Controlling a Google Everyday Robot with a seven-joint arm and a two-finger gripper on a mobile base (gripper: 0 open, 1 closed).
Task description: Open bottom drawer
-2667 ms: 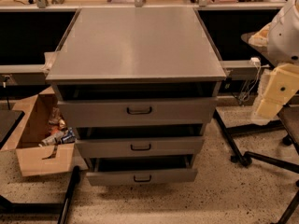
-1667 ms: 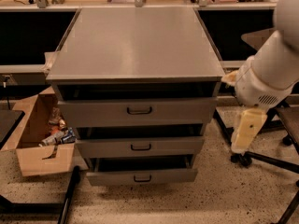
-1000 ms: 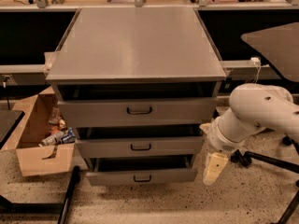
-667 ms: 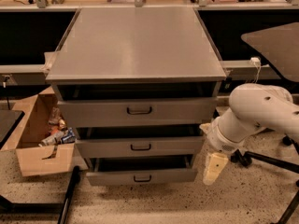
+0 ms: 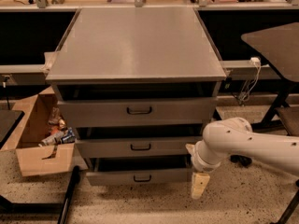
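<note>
The grey metal cabinet (image 5: 135, 45) has three drawers. The bottom drawer (image 5: 117, 176) is the lowest, with a narrow front and a small black loop handle (image 5: 142, 178) at its centre. It stands out a little, with a dark gap above its front. My gripper (image 5: 199, 185) hangs from the white arm (image 5: 243, 146) just right of the bottom drawer's right end, level with its front, pointing down at the floor. It is well right of the handle and holds nothing that I can see.
The middle drawer (image 5: 107, 147) and top drawer (image 5: 93, 112) also stand slightly out. An open cardboard box (image 5: 35, 160) with litter sits on the floor at left. A black chair leg (image 5: 70, 195) lies front left. A dark table (image 5: 275, 43) and its legs stand right.
The arm swung down from the upper right to beside the bottom drawer's right end, and has shifted slightly left and lower since. The drawers have not moved.
</note>
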